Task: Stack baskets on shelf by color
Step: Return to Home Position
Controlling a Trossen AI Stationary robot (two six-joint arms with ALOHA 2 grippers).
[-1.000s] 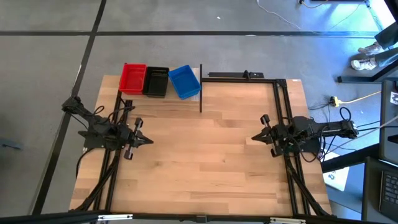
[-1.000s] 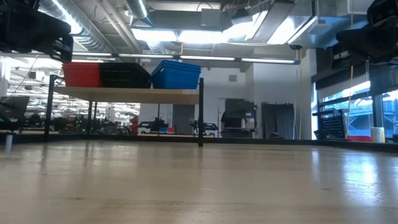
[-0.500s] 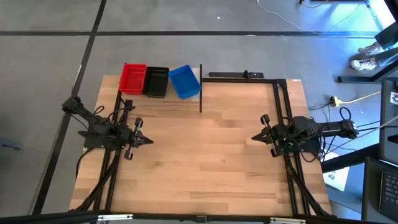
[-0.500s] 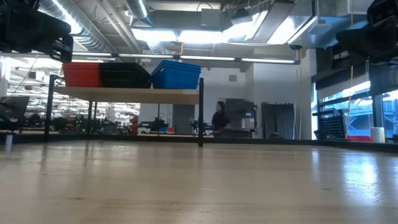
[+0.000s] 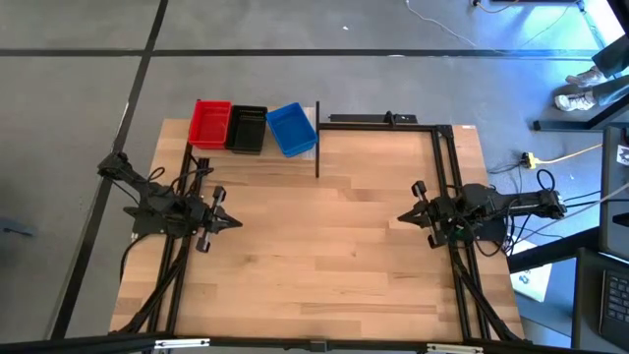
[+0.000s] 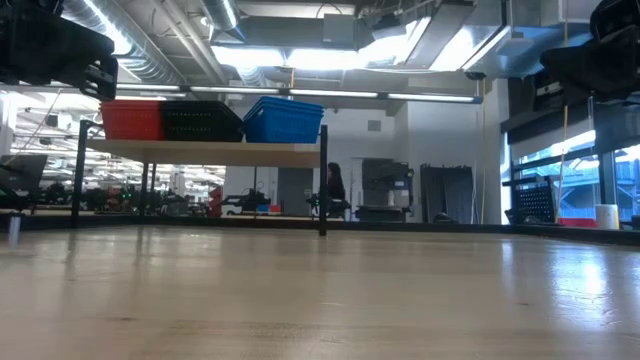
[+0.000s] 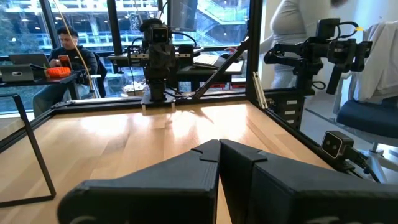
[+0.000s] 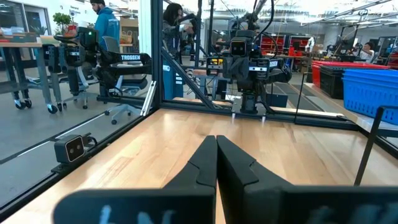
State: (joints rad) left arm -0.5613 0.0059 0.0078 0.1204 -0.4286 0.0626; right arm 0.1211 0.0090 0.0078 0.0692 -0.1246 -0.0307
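Three baskets stand side by side on the shelf (image 5: pixel 251 155) at the table's far left: a red one (image 5: pixel 209 123), a black one (image 5: pixel 247 129) and a blue one (image 5: pixel 291 129), the blue turned askew. The low view shows the red basket (image 6: pixel 131 119), black basket (image 6: pixel 202 122) and blue basket (image 6: pixel 284 120) resting by their bottoms on the shelf board (image 6: pixel 205 152). My left gripper (image 5: pixel 239 222) hovers shut over the table's left side, my right gripper (image 5: pixel 399 218) shut over the right side, both pointing toward the middle and far from the baskets.
A black upright post (image 5: pixel 316 140) stands at the shelf's right end. Black frame rails (image 5: pixel 440 147) run along the table's far right. The broad tabletop (image 5: pixel 324 246) lies bare between the arms. A person (image 6: pixel 334 187) walks in the room beyond the table.
Neither arm has moved and the baskets stand as before. Only the person in the room behind the table has walked toward the left of the low view.
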